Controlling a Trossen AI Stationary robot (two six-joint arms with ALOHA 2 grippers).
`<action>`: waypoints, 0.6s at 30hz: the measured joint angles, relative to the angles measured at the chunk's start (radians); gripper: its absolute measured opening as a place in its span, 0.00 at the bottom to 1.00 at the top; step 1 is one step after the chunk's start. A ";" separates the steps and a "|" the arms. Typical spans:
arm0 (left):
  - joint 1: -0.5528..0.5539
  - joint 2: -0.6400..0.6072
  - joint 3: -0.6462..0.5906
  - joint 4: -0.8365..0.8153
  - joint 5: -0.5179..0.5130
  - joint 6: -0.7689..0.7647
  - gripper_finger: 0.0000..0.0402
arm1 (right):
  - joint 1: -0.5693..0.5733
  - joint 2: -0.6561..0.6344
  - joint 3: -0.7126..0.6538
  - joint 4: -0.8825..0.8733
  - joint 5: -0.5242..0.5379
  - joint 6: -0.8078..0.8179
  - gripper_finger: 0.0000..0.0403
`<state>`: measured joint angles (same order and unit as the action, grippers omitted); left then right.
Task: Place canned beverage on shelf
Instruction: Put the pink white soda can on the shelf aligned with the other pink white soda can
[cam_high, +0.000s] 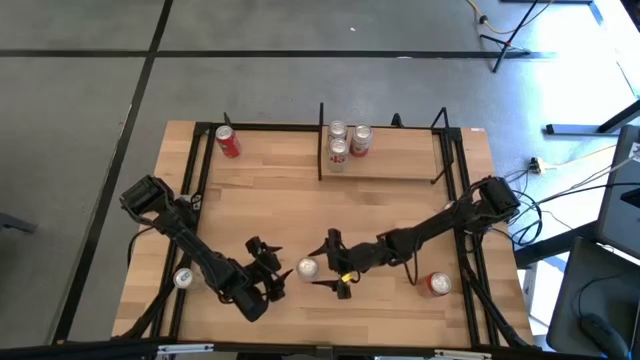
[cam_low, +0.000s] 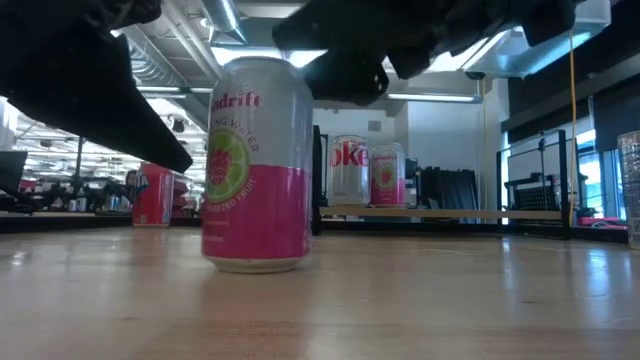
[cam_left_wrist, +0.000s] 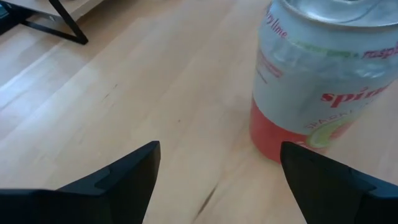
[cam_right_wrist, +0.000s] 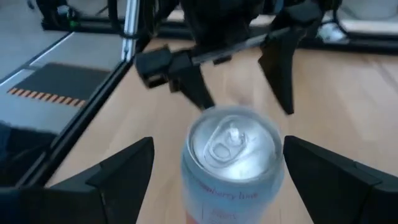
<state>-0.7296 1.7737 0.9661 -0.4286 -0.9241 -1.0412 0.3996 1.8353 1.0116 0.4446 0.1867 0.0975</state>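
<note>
Across a light-wood table (cam_high: 400, 300) framed in black rails: two dark arms angled in from opposite edges, elbows bent, wrists meeting near the front centre. From the left rear, left arm (cam_high: 190, 245) slanted down to the left gripper (cam_high: 272, 272), fingers (cam_left_wrist: 127, 177) spread wide, holding nothing, pointed at the can from just beside it. From the right rear, right arm (cam_high: 440, 225) stretched low to the right gripper (cam_high: 337, 265), fingers (cam_right_wrist: 121, 171) likewise wide apart, flanking the can on both sides without visible contact. Against the back edge, the shelf (cam_high: 390, 170), a small pale board between thin black uprights, with three cans (cam_high: 345, 142) standing clustered at its left end; in the low view, one silver with red "oke" lettering, another pink and silver (cam_low: 386, 175). Between the two grippers, the pink-and-silver can (cam_high: 306, 268), upright on the tabletop, long axis vertical, pull-tab lid facing up, well apart from the shelf. On its side, a lime-and-raspberry picture, partial pink brand lettering, and the fragments "lime" and "rasp"; rest of the label not legible. At the left rear corner, a red can (cam_high: 228, 141) standing upright. Near the right front edge, a red-and-silver can (cam_high: 438, 284), and by the left rail a silver-topped can (cam_high: 183, 279), attitude of both hard to tell.
</note>
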 joint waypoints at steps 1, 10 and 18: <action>-0.001 0.000 0.000 0.000 0.000 0.000 0.81 | 0.000 0.011 0.000 0.031 0.010 -0.001 0.86; 0.000 0.000 0.000 0.000 0.001 0.003 0.81 | -0.001 0.117 0.004 0.204 0.120 -0.057 0.86; 0.000 0.000 0.001 0.000 0.001 0.003 0.81 | 0.000 0.124 0.001 0.182 0.134 -0.050 0.86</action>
<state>-0.7300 1.7737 0.9668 -0.4286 -0.9234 -1.0382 0.3992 1.9594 1.0126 0.6262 0.3210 0.0475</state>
